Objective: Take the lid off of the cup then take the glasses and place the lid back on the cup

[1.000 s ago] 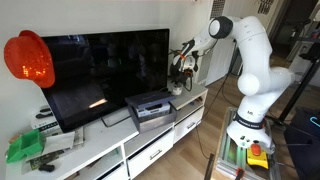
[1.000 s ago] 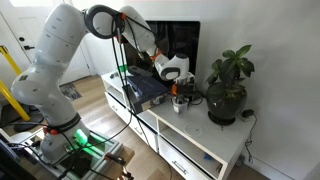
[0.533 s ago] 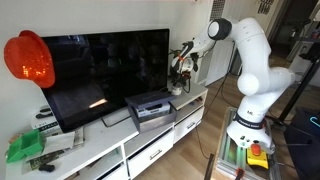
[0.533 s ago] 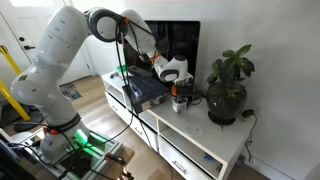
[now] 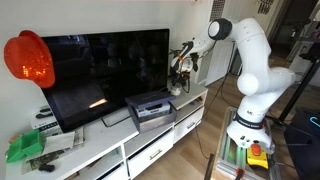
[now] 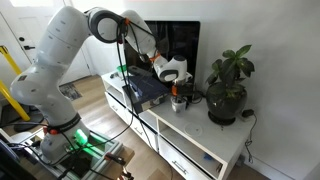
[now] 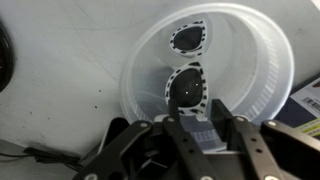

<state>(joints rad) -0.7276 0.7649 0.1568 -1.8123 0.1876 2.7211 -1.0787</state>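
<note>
The wrist view looks straight down into the pale round cup [image 7: 140,70], which has no lid on it. Glasses [image 7: 186,85] with a black-and-white patterned frame stand inside it. My gripper [image 7: 192,128] reaches into the cup's mouth, its two dark fingers on either side of the glasses' lower part. The jaws are half closed and I see no firm grip. In both exterior views the gripper [image 5: 181,78] [image 6: 177,86] hangs over the cup [image 6: 178,101] on the white cabinet, beside the plant. The lid is on the cabinet near the cup.
A dark potted plant [image 6: 228,85] stands close to the cup. A grey box-shaped device [image 5: 150,110] and a large television [image 5: 100,65] sit along the white cabinet [image 5: 110,150]. A red helmet-like thing [image 5: 28,58] and green items [image 5: 25,148] are at the far end.
The jaws have narrowed around the glasses. The arm has hardly moved.
</note>
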